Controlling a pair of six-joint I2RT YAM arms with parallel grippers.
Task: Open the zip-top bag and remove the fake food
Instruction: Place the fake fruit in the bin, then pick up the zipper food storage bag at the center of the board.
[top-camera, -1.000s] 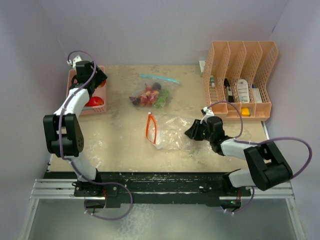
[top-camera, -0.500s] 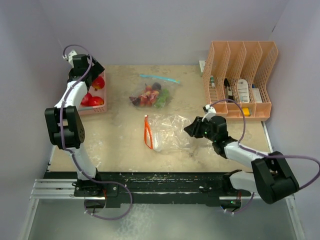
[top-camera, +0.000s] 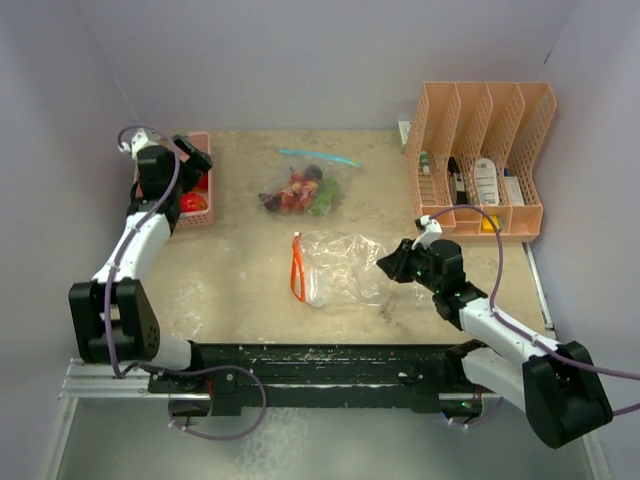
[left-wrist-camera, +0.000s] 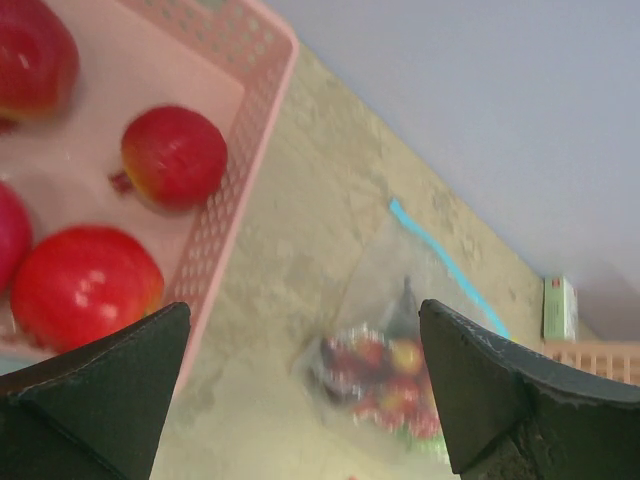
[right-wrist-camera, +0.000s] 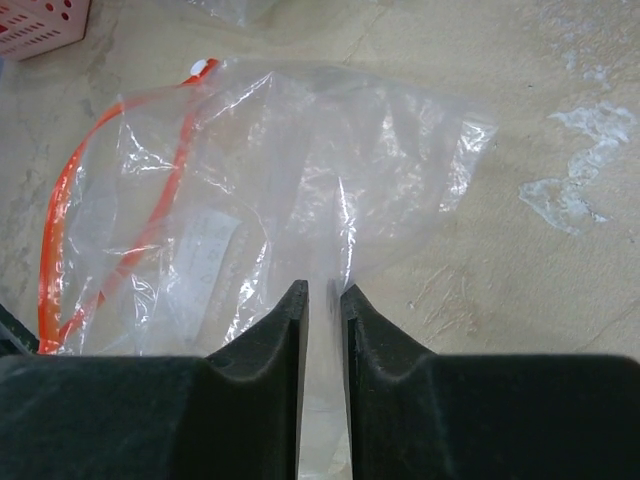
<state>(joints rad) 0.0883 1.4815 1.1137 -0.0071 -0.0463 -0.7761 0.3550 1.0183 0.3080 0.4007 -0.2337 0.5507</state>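
Fruit removal appears partway through on the beige mottled bench (top-camera: 240, 280). Left arm's fingers (left-wrist-camera: 110, 390) stand wide apart and empty above the pink perforated plastic basket (left-wrist-camera: 228, 245) at the far left corner, where round red plastic toy fruits (left-wrist-camera: 175, 155) lie. Right arm's fingers (right-wrist-camera: 272, 350) are drawn almost together on a fold of the crumpled clear zip-top bag with the orange closing strip (right-wrist-camera: 300, 170). That bag lies near the middle of the bench, its mouth gaping to the left and, as far as can be seen, nothing inside.

Towards the back wall, a second clear zip-top bag with a light blue closing strip (top-camera: 335, 185) holds a cluster of small fake food pieces (top-camera: 298, 190), red, yellowish, green and dark. Whether its strip is sealed cannot be told.

Judged from this, the orange-strip bag is not yet done with and the blue-strip bag comes later. The right arm would have to let go of the film, one arm pin the full bag near its strip, and the other part the closure. Thin film may lift or slide with the pull.

A pale label patch (right-wrist-camera: 212, 240) shows through the orange-strip bag, its print too faint to read. Wording on the small green-and-white box (left-wrist-camera: 559, 306) beside the peach plastic desk organiser (top-camera: 480, 110) is too small to make out.
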